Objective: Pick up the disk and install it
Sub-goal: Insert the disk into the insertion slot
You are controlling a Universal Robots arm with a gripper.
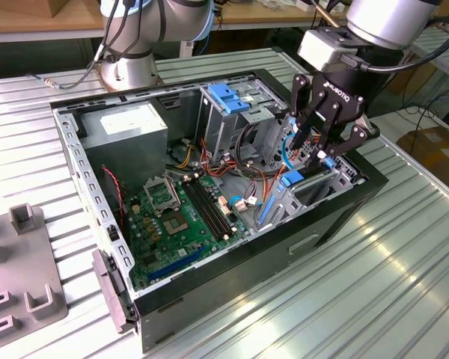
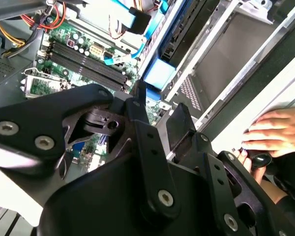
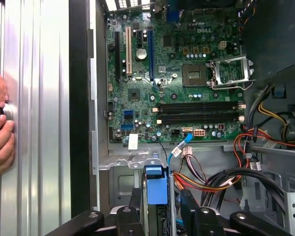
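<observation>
Disk (image 3: 156,184) first: it stands on edge in the bay at the front corner of the case (image 1: 247,280). Mostly you see its blue end, straight beyond the fingertips in both wrist views. Your gripper (image 1: 310,149) hangs right over that end with its fingers a narrow way apart. In the second wrist view you can look through the gap between them to the board beyond, so they grip nothing. You cannot tell whether the tips touch the blue end.

Just past the disk, a bundle of red, orange and black cables (image 3: 211,177) crosses the case floor. Beyond them lies the green motherboard (image 3: 177,73), flat, with its black memory slots and open processor socket.

Outside the case wall, in both wrist views, a hand (image 3: 0,128) rests on the ribbed bench (image 1: 404,262), its fingers around a small round object.

Farther off in the exterior view, you have the drive cage (image 1: 228,97) with its blue top and, toward the exterior view's left, the grey power supply (image 1: 127,127). Behind the case, the arm's base (image 1: 131,67) stands on the bench.
</observation>
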